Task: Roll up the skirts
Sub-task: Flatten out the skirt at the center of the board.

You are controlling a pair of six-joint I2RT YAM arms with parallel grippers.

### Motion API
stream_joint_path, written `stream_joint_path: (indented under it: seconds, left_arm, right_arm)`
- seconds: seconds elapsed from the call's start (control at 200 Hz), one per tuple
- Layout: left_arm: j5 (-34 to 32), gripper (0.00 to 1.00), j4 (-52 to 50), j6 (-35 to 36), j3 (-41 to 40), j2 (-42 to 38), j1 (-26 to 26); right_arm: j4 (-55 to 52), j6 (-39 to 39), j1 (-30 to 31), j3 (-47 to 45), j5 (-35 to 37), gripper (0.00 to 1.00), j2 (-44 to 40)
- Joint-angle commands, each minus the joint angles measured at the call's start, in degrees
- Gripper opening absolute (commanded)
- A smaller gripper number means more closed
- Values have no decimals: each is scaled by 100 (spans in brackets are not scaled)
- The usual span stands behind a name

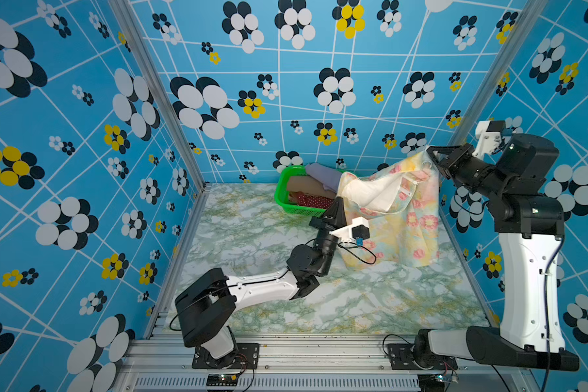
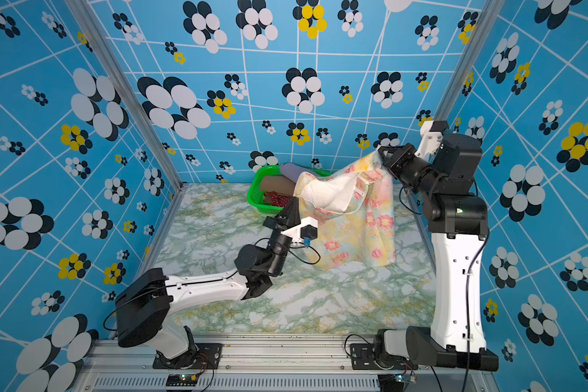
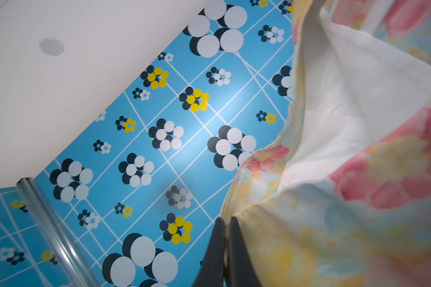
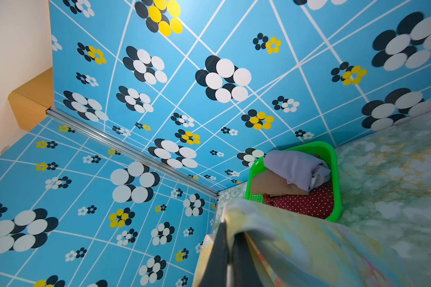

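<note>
The pale yellow floral skirt point(image 1: 404, 224) hangs spread between both arms at the back right of the marbled bench point(image 1: 252, 305), its hem reaching the surface. The raised right end effector point(image 1: 431, 154) is clamped on one top corner. The lower left end effector point(image 1: 337, 202) pinches the opposite edge, just beside the green basket point(image 1: 280, 190) of folded clothes.

right pincer point(image 4: 230, 231) clamped on skirt point(image 4: 309, 246) edge, cloth draped over it. behind: green basket point(image 4: 334, 174) on bench point(image 4: 396, 174) w/ lilac cloth point(image 4: 294, 169), tan cloth point(image 4: 271, 185), red dotted cloth point(image 4: 306, 202).
</note>
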Motion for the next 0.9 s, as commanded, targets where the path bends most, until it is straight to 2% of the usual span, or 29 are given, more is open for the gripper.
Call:
stream_joint_path:
  seconds: [0.0, 0.12, 0.21, 0.285, 0.45, 0.55, 0.635, 0.705, 0.795, 0.894]
  left_arm:
    - [555, 0, -625, 28, 232, -560, 379]
    - [1288, 0, -1791, -16, 408, -1017, 393]
    - [1691, 0, -2675, -162, 465, -1351, 192]
    - [1855, 0, -3292, -288, 497, -1491, -50]
    - [1625, 0, -3681, -132, 396, -1390, -903]
    - [1454, 0, -3831, -322, 440, -1424, -1224]
    - [1341, 0, -4119, -891, 662, -1578, -1215]
    - [1293, 0, -4370, -1521, 839, -1701, -1007]
    - [1444, 0, -5445, -2997, 1082, -1734, -269]
    - [1547, 0, -5982, -4462, 661, -1563, 442]
  right_arm:
    - [1369, 726, 34, 178, -978, 0, 574]
    - [1455, 697, 33, 740, -1254, 0, 1154]
    - [868, 220, 17, 983, -1075, 0, 1194]
    - [502, -135, -20, 710, -727, 0, 929]
    - [133, -597, -163, -441, -39, 0, -35]
    - [-332, -1025, -160, -686, 255, 0, -543]
    - [-772, -1253, -171, -574, 409, 0, -761]
    - [-1038, -1354, -169, -436, 465, 0, -703]
    - [-1192, -1355, -172, -516, 109, 0, -288]
    - [-816, -1323, -161, -1445, -207, 0, 100]
